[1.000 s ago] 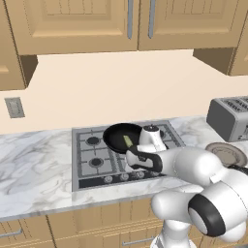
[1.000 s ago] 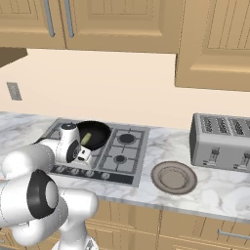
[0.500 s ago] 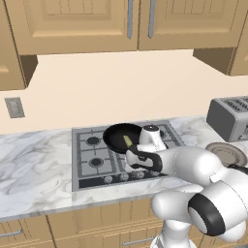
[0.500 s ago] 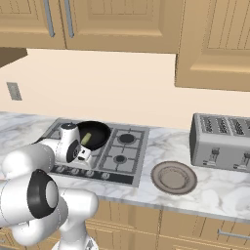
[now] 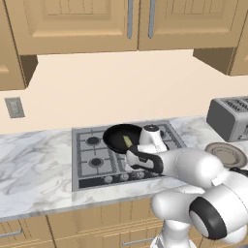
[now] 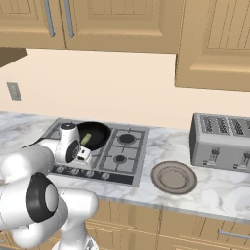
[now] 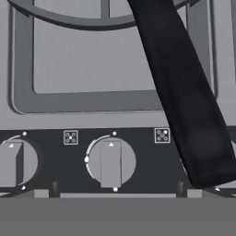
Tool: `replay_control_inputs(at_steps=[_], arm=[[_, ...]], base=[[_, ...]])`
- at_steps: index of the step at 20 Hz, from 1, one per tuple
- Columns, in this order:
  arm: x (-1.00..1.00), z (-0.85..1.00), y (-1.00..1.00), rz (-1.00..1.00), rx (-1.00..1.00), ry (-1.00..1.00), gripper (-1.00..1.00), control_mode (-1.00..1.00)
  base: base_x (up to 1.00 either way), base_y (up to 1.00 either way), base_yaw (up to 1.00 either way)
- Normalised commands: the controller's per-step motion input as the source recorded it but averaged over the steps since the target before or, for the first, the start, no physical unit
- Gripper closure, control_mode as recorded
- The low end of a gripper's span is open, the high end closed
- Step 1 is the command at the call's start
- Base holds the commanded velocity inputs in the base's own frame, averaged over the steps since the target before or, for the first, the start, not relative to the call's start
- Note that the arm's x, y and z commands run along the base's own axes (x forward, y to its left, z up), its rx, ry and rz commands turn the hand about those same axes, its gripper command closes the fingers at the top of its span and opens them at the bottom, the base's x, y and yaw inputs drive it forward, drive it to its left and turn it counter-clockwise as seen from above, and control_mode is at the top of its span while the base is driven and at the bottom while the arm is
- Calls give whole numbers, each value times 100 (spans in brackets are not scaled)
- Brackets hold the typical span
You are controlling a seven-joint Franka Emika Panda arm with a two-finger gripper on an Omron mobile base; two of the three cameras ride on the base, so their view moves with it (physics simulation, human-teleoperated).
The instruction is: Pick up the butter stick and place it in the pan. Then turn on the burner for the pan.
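Butter stick (image 5: 127,141) lay inside the pan (image 5: 121,137); the spread, empty hand (image 5: 137,160) hovered over the pan-side knob (image 7: 110,162), burner unlit.

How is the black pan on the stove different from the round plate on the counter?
The pan is black and deep-walled; the plate is grey-brown and flat. The pan has a long straight handle; the plate has none. The pan sits on the stove with the butter stick inside; the plate lies on the marble counter. Both are round.
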Motion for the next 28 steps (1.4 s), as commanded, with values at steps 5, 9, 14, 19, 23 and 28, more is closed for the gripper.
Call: replay_control_inputs(at_steps=[5,9,14,19,23,28], arm=[[0,0,0,0,0,0,-100,-100],[0,0,3,0,0,3,-100,-100],[0,-3,6,0,0,2,-100,-100],[0,-1,4,0,0,0,-100,-100],[-13,0,0,0,0,0,-100,-100],[-29,0,0,0,0,0,-100,-100]], base=[[0,0,0],[0,0,0],[0,0,0],[0,0,0],[0,0,0],[0,0,0]])
